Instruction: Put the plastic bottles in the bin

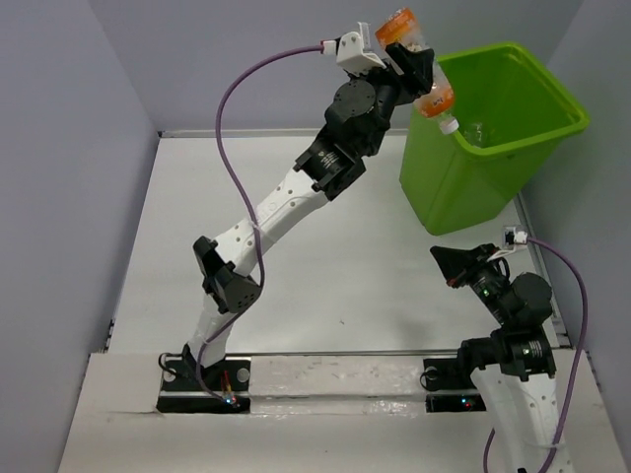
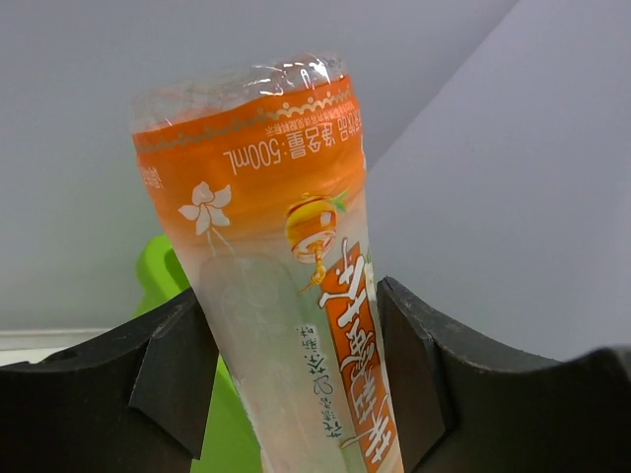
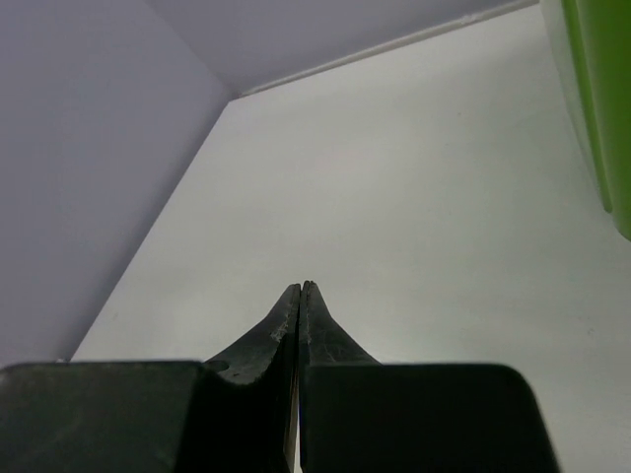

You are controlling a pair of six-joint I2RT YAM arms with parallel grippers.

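Observation:
My left gripper [image 1: 412, 67] is raised high beside the left rim of the lime-green bin [image 1: 513, 153] and is shut on an orange-labelled plastic bottle [image 1: 419, 61]. The bottle's white cap points down over the bin's rim. In the left wrist view the bottle [image 2: 286, 276] stands between the two black fingers [image 2: 177, 365], with a sliver of the bin [image 2: 158, 271] behind it. A clear bottle [image 1: 475, 133] lies inside the bin. My right gripper [image 1: 446, 264] is shut and empty, well above the table in front of the bin; its closed tips show in the right wrist view [image 3: 300, 288].
The bin's side [image 3: 596, 89] shows at the right edge of the right wrist view. Grey walls enclose the white table [image 1: 296, 256] at the left, back and right. The arm bases stand at the near edge.

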